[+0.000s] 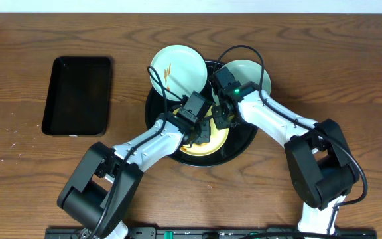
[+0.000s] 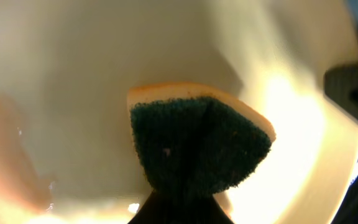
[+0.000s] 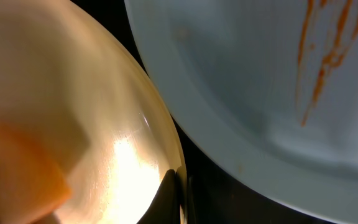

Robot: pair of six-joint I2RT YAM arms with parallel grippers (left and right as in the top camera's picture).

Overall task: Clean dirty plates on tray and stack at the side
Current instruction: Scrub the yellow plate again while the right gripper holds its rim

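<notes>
Now the left gripper [image 2: 180, 208] is clamped on the sponge [image 2: 197, 146], its soft orange face on the yellow plate [image 1: 214, 141] at the near side of the tray [image 1: 244, 143]. The right gripper [image 3: 179, 199] is pinched tight on that plate's rim. The plate looks glossy, stiff and probably light, so it could skate under scrubbing, and the rim looks like the place to hold it. The streaked mint plate [image 1: 176, 66] waits far left and the other mint plate [image 1: 247, 76] far right.

left arm [image 1: 148, 143], right arm [image 1: 270, 119]: white links, black joints | cable [image 1: 244, 50]: black | light [image 1: 236, 91]: green, perhaps wrist-mounted
</notes>
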